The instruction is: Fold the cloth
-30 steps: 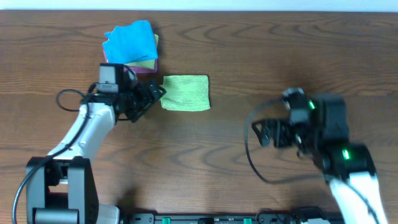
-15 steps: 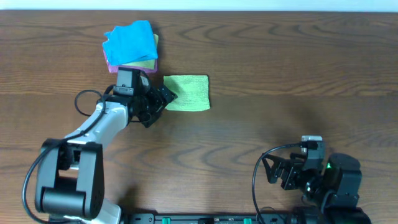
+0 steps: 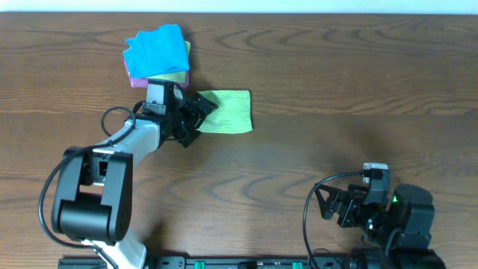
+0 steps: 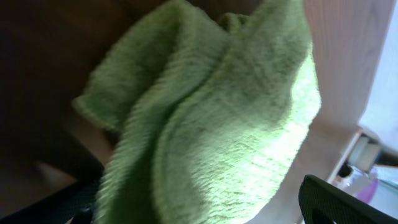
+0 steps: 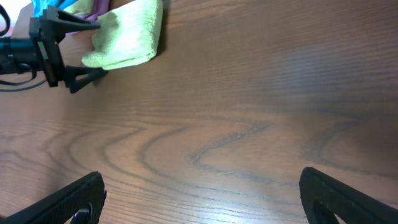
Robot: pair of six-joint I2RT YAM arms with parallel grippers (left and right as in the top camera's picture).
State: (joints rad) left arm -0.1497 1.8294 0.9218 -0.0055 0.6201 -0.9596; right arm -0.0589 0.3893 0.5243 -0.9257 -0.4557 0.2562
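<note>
A green cloth [image 3: 230, 112] lies folded into a small rectangle on the wooden table, left of centre. It fills the left wrist view [image 4: 211, 118], where its near edge looks bunched, and it also shows in the right wrist view [image 5: 130, 37]. My left gripper [image 3: 200, 112] is at the cloth's left edge, open, with the cloth edge between its spread fingers [image 4: 199, 208]. My right gripper [image 3: 336, 209] is open and empty over bare table at the front right [image 5: 205, 199].
A stack of folded cloths [image 3: 157, 52], blue on top with yellow and pink beneath, sits at the back left, just behind the left gripper. The table's far edge runs along the top of the overhead view.
My left gripper has moved right onto the green cloth's left edge. My right arm pulled back to the front right within the last second and is now still.
</note>
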